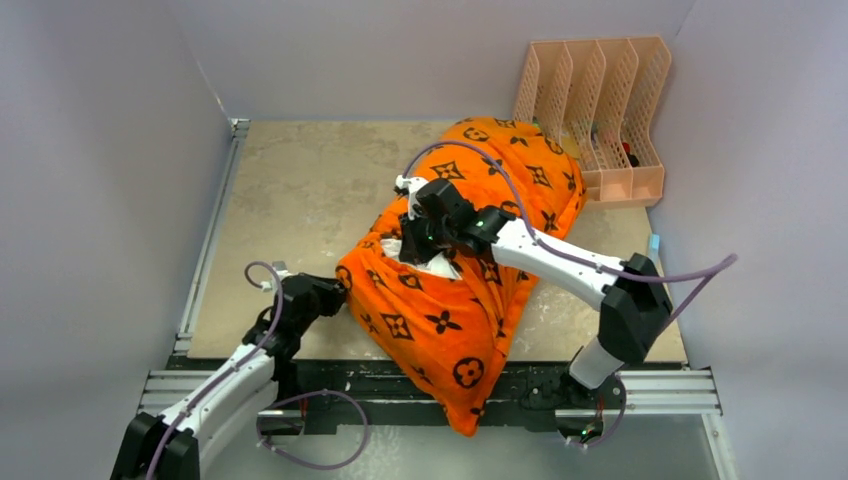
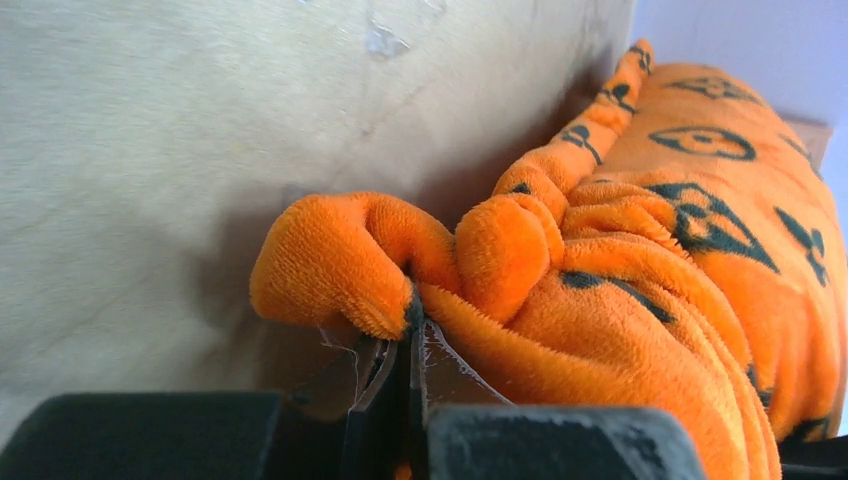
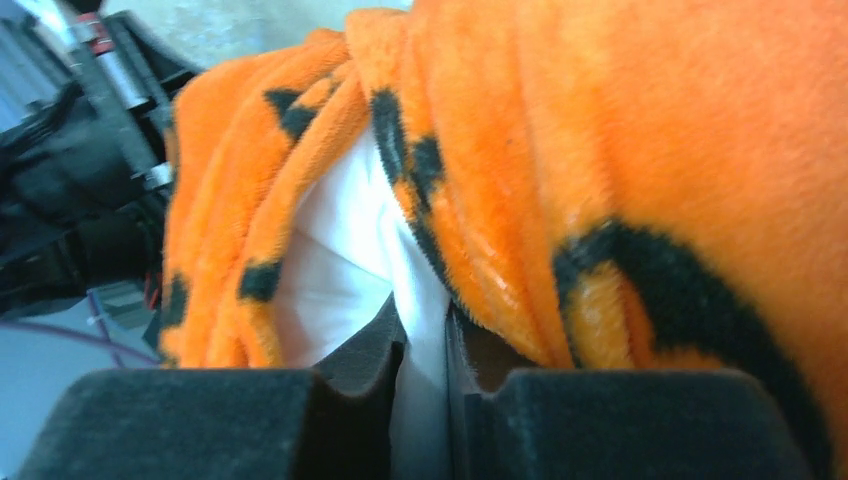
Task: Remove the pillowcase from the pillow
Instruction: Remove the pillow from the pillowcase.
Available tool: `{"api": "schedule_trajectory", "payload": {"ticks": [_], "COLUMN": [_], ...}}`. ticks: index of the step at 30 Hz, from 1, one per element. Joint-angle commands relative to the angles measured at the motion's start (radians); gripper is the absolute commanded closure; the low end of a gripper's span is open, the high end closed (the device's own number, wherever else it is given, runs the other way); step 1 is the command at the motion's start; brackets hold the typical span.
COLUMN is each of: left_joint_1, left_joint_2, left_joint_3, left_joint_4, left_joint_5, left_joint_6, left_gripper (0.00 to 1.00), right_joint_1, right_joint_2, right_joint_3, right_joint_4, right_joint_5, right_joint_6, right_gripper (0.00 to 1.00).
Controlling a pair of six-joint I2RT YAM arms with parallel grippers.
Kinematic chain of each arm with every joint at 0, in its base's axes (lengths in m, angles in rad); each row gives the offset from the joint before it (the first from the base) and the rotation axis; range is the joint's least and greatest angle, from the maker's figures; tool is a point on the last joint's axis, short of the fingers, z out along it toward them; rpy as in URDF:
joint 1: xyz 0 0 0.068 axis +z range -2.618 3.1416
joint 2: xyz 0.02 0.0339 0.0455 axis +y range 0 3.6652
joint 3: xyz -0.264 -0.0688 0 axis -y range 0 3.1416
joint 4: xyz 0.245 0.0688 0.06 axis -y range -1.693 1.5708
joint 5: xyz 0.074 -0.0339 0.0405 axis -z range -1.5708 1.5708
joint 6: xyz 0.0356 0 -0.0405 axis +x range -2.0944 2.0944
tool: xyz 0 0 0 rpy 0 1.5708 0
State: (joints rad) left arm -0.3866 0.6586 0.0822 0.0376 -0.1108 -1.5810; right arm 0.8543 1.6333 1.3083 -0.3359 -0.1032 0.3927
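The orange pillowcase (image 1: 455, 300) with black motifs covers the pillow and lies diagonally across the table, its near end hanging over the front rail. A patch of the white pillow (image 1: 432, 262) shows through an opening near the middle. My right gripper (image 1: 418, 245) is shut on a fold of the white pillow (image 3: 340, 250) at that opening, with orange fabric (image 3: 640, 180) bunched around it. My left gripper (image 1: 338, 290) is shut on a bunched edge of the pillowcase (image 2: 340, 260) at its left side, low over the table.
A peach plastic file rack (image 1: 600, 110) stands at the back right, touching the far end of the pillowcase. The tan table top (image 1: 300, 190) lies to the left. Grey walls enclose the table on three sides. A metal rail (image 1: 680, 390) runs along the front.
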Motion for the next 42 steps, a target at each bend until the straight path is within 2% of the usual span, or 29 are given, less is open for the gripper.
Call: {"api": "schedule_trajectory", "payload": {"ticks": [1,4,7,9,11,14,16,17,19,21,24,26,27,29,31,33,34,35,40,42], "left_joint_1": [0.002,0.002,0.002,0.0,0.0,0.0,0.0,0.0,0.0,0.0,0.0,0.0,0.0,0.0,0.0,0.0,0.0,0.0,0.0,0.0], "left_joint_2": [0.031,0.055,0.091,0.112,0.119,0.122,0.127,0.133,0.142,0.154,0.157,0.142,0.13,0.092,0.047,0.01,-0.002,-0.012,-0.009,0.0], "left_joint_3": [0.057,0.05,0.085,0.119,0.139,0.151,0.15,0.15,0.154,0.17,0.203,0.209,0.208,0.192,0.176,0.172,0.18,0.191,0.227,0.229], "left_joint_4": [0.184,0.275,0.316,0.29,0.26,0.234,0.231,0.234,0.238,0.226,0.16,0.112,0.088,0.063,0.047,0.029,0.011,-0.01,-0.036,-0.034], "left_joint_5": [0.103,0.174,0.226,0.242,0.236,0.221,0.217,0.219,0.229,0.241,0.25,0.248,0.244,0.24,0.233,0.236,0.238,0.238,0.254,0.274], "left_joint_6": [0.111,0.126,0.155,0.179,0.19,0.202,0.201,0.199,0.204,0.222,0.273,0.285,0.287,0.28,0.268,0.267,0.273,0.285,0.312,0.306], "left_gripper": [1.0,1.0,1.0,1.0,1.0,1.0,1.0,1.0,1.0,1.0,1.0,1.0,1.0,1.0,1.0,1.0,1.0,1.0,1.0,0.85], "right_joint_1": [0.006,0.103,0.171,0.173,0.172,0.176,0.199,0.221,0.271,0.288,0.252,0.186,0.129,-0.009,-0.045,-0.038,-0.019,0.013,0.181,0.209], "right_joint_2": [-0.116,-0.066,0.003,0.024,0.039,0.027,0.005,-0.007,-0.022,-0.041,-0.124,-0.211,-0.227,-0.196,-0.12,-0.055,-0.039,-0.026,0.018,0.076], "right_joint_3": [0.063,0.153,0.162,0.14,0.155,0.2,0.218,0.216,0.182,0.095,-0.082,-0.16,-0.151,-0.014,0.093,0.118,0.102,0.092,0.013,0.025], "right_joint_4": [-0.11,-0.2,-0.257,-0.261,-0.268,-0.255,-0.244,-0.238,-0.23,-0.196,-0.073,0.05,0.071,-0.08,-0.23,-0.271,-0.262,-0.254,-0.147,-0.151], "right_joint_5": [-0.047,-0.027,0.106,0.132,0.09,-0.087,-0.149,-0.125,0.019,0.172,0.175,0.141,0.079,-0.124,-0.222,-0.221,-0.223,-0.215,-0.11,-0.069], "right_joint_6": [-0.141,-0.23,-0.277,-0.297,-0.354,-0.388,-0.437,-0.463,-0.538,-0.629,-0.882,-0.999,-0.991,-0.98,-1.004,-1.009,-0.986,-0.959,-0.797,-0.726], "right_gripper": [0.75,0.59,0.5,0.51,0.53,0.6,0.56,0.51,0.43,0.42,0.41,0.31,0.28,0.25,0.23,0.18,0.08,0.04,0.01,0.05]}}
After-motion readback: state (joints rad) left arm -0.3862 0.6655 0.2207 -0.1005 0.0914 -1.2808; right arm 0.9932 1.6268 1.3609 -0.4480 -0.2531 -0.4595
